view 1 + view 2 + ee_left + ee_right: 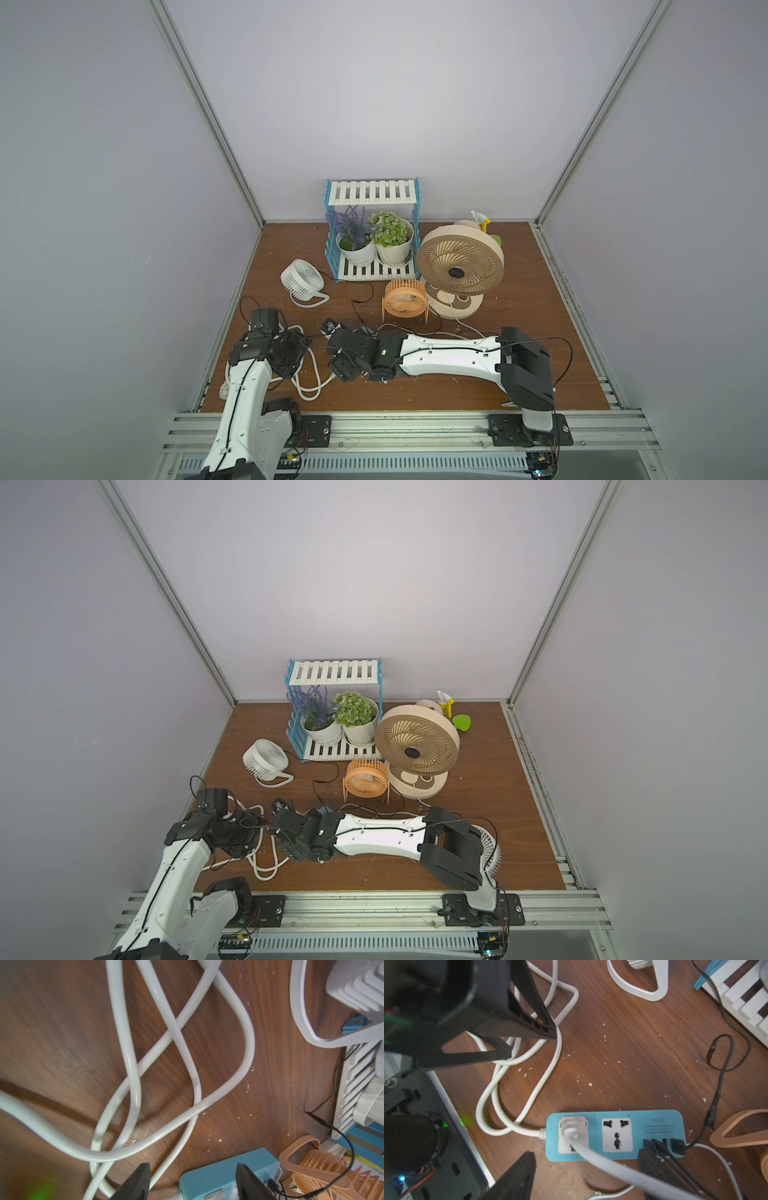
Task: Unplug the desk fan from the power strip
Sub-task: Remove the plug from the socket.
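Clearly visible near the front of the wooden table (633,1043), close to the orange fan (405,299): power strip (637,1118) lying flat, white plug (572,1128) seated in its end socket. Straddled lengthwise by right gripper (586,1159), jaws apart, clamped on nothing. Off to its left, over the loops of white cord, left gripper (195,1182), likewise spread wide and empty.

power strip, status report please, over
Left end effector open, right end effector open, both empty. White plug seated in power strip. Black USB plugs crowd its other end.
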`<state>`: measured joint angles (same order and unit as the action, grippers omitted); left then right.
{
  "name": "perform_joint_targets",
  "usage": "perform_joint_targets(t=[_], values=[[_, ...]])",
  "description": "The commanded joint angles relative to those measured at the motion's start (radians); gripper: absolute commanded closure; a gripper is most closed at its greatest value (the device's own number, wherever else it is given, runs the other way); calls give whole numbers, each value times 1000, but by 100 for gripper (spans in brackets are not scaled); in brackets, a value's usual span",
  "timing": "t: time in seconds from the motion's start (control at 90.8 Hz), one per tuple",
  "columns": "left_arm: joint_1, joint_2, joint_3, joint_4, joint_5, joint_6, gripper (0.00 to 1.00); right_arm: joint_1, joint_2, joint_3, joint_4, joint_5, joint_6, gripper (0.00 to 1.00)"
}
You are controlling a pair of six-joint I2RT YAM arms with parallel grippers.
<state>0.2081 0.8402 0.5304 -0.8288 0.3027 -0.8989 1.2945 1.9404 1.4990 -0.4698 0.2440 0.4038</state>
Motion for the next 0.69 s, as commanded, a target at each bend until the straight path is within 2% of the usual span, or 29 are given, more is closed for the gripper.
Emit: perform_joint_targets(t=[0.0,0.319,0.528,0.683], values=[[-9,9,-28,1,-11,-45,34,-11,40,23,38,11,32,28],[-9,11,-28,6,-60,-53,33,-14,61,44,47,-32,4,45],[-9,14,-14,6,-66,-57,34,-14,69,45,55,-42,0,71],[-21,0,-17,3,-18,-74,38,-14,63,32,76,-66,-6,89]])
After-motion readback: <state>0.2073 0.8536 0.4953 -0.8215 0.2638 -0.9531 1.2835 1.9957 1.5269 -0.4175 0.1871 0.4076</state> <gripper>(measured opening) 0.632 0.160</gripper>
